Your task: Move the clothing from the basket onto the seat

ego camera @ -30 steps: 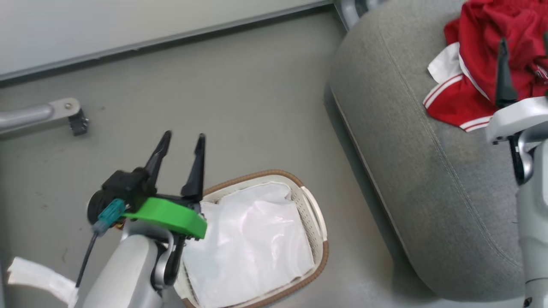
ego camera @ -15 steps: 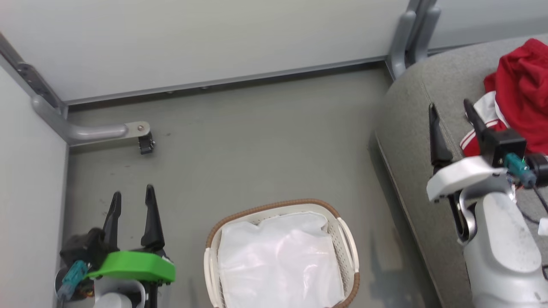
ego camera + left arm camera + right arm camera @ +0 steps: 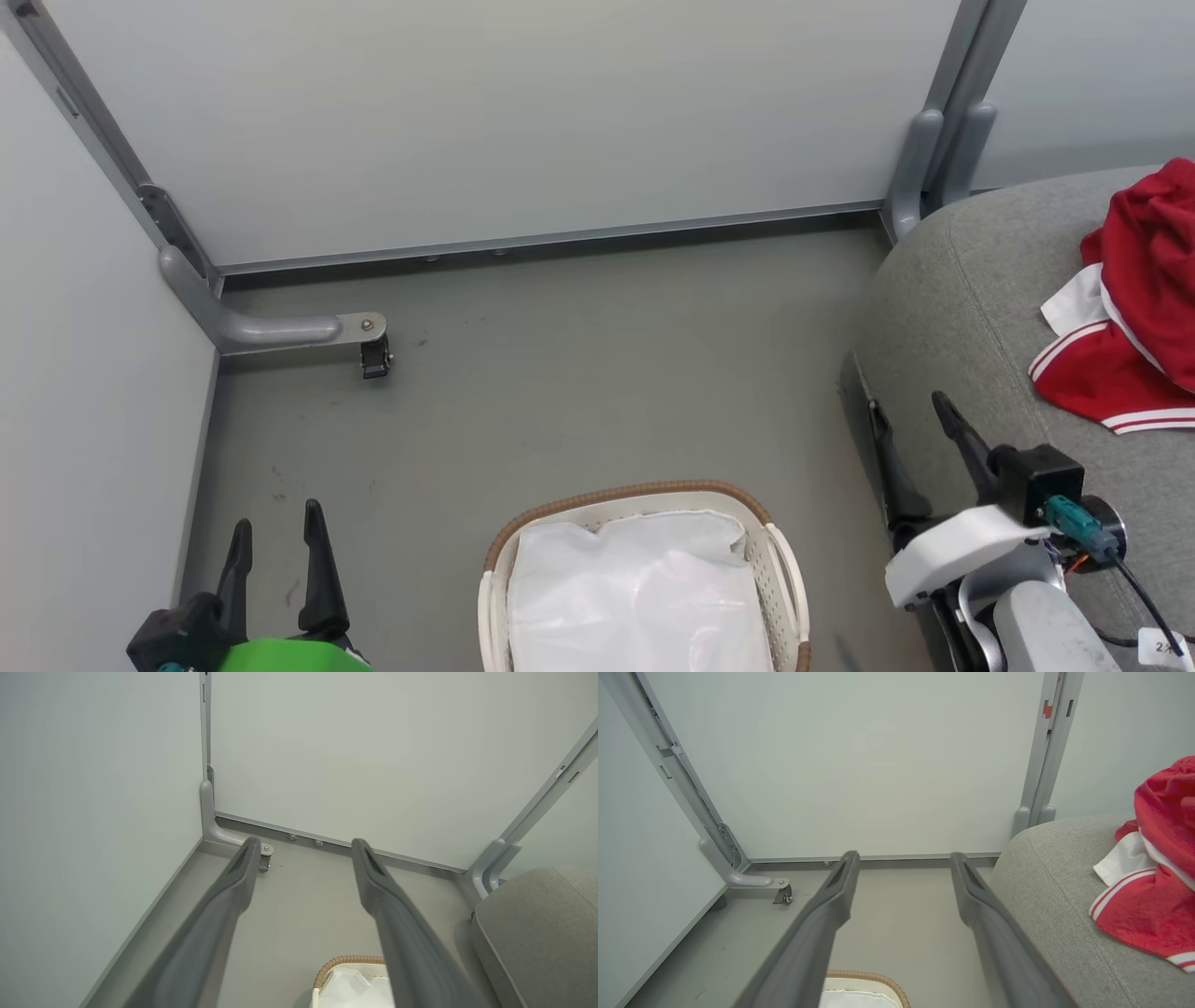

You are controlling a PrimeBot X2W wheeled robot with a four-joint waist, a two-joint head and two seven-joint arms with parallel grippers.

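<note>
Hanging low on either side of the basket [image 3: 597, 497], our two grippers hold nothing. The left gripper [image 3: 277, 515] has its fingers spread apart over the bare floor [image 3: 579, 373], tips pointing toward the wall [image 3: 523, 131]. The basket stands on the floor to its right, near but apart from it. The right gripper [image 3: 906, 406] is likewise spread wide, with nothing between its fingers. It sits at the front left edge of the seat [image 3: 962, 327], and from the head view we cannot tell whether its outer finger touches the fabric or only hangs over it. The basket is to its left and lower, apart from it. The clothing [image 3: 1139, 308], a red heap with a white panel and red-white striped trim, lies on the seat ahead and to the right of the right gripper, well clear of its fingertips. In the right wrist view it shows beyond the right-hand finger. A white liner [image 3: 644, 597] seems to cover the inside of the basket, though the near end is cut off. Ahead of the left gripper, a castor [image 3: 374, 359] on a grey bracket stands by the wall corner.
</note>
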